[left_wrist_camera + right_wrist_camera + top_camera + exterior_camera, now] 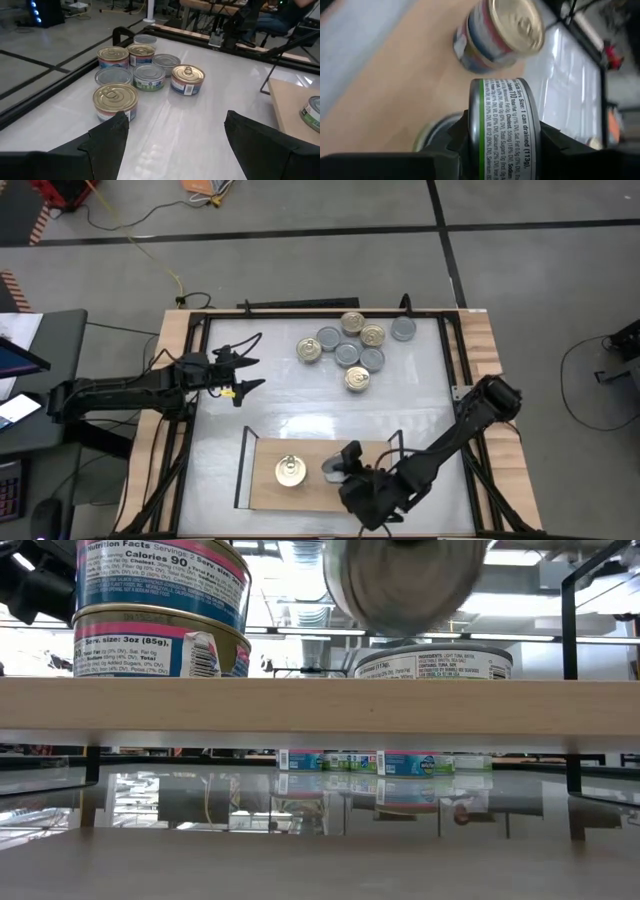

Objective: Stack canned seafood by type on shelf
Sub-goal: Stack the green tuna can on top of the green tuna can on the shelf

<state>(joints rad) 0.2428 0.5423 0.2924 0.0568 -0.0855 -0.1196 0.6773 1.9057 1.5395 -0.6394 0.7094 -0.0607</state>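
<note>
Held tin: a silver-lidded seafood tin (504,131) with a green-edged label, turned on its edge between the jaws at the lower centre of the right wrist view; in the low view it hangs at top centre, lid face outward, above a like tin.
Right gripper: the right gripper (345,465) sits at lower centre of the high view over the shelf, clamped tight on that tin across its flat faces.
Shelf: the wooden shelf (262,485) lies at the lower centre of the high view, black uprights at both ends.
Gold stack: two gold-lidded tins (160,605) stand one on the other at the upper left of the low view, on the shelf's left part.
Grey tin on shelf: one silver-lidded tin (432,661) rests flat on the board, right of the gold stack and just below the held one.
Loose tins: a cluster of loose tins (350,345), gold and silver mixed, sits at upper centre of the high view, well apart from the shelf.
Left gripper: the left gripper (242,373) waits at centre left of the high view, jaws spread wide, holding nothing.
Handling: judged stiff, smooth metal, fairly weighty for its size and apt to slip; a grip across the rim or the flat faces suits it.
Risk: set down tilted, it could roll or slide off the tin beneath.
</note>
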